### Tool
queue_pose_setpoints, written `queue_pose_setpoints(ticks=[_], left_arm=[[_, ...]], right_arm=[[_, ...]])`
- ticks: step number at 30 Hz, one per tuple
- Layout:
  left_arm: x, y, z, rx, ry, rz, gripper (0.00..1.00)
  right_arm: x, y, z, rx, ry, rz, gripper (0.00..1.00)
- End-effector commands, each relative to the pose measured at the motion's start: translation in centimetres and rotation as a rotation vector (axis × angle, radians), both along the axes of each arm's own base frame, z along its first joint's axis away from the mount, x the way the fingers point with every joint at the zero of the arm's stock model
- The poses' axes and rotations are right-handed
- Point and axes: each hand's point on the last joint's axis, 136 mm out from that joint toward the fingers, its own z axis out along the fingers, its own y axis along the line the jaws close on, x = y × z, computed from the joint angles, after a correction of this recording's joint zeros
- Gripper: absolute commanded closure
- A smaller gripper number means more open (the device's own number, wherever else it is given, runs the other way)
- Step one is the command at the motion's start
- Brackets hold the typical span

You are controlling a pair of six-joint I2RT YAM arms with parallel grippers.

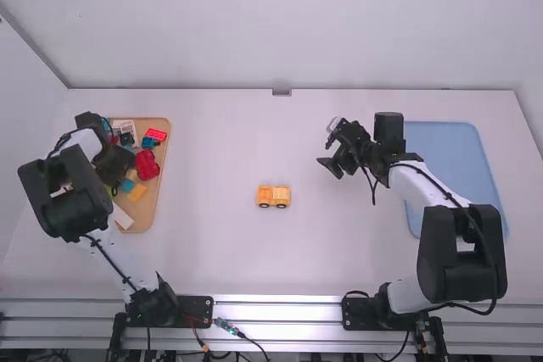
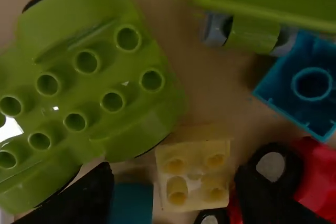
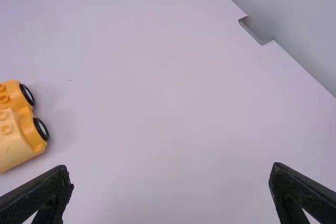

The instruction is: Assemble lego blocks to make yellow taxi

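smooth white tabletop (image 1: 212, 150), plain pale wall (image 1: 280, 23) behind. glossy, studded yellow car (image 1: 273, 197) sits around the middle. right hand (image 1: 327, 144)'s wide open, empty; left hand (image 1: 119, 164)'s open over the tan tray (image 1: 156, 201), pale yellow block (image 2: 194, 174) between fingers, ungripped.

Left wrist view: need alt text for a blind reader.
The left gripper, fingers open, is at a pale yellow four-stud block on a tan tray. Around the block lie a large green studded piece, a teal block and a red piece beside a dark wheel.
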Motion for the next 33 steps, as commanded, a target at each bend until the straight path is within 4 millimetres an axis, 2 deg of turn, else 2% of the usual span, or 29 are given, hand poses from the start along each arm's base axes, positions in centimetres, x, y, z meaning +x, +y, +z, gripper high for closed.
queue_pose_setpoints(ticks=[1, 10, 19, 23, 29, 31, 33], left_arm=[[-0.5, 0.1, -0.6, 0.001, 0.02, 0.001, 0.44], [-0.4, 0.1, -0.5, 0.002, 0.018, 0.002, 0.64], [-0.4, 0.2, -0.5, 0.012, 0.023, -0.024, 0.65], [-0.7, 0.9, -0.3, 0.049, 0.044, -0.015, 0.72], [-0.3, 1.7, 1.6, 0.073, 0.057, -0.011, 0.78], [-0.1, 1.8, 2.4, 0.072, 0.059, -0.012, 0.85], [0.1, 1.9, 2.8, 0.073, 0.058, -0.011, 0.85]], right_arm=[[-0.4, 0.1, 0.0, 0.008, 0.006, 0.003, 0.01], [-0.4, 0.1, 0.0, 0.008, 0.007, 0.003, 0.01], [-0.4, 0.1, 0.0, 0.008, 0.007, 0.004, 0.01], [-0.4, 0.1, 0.0, 0.008, 0.007, 0.004, 0.01], [-0.3, 0.1, 0.1, 0.008, 0.001, 0.004, 0.01], [-0.3, 0.1, 0.1, 0.009, 0.001, 0.004, 0.01], [-0.3, 0.1, 0.1, 0.008, 0.002, 0.004, 0.01]])
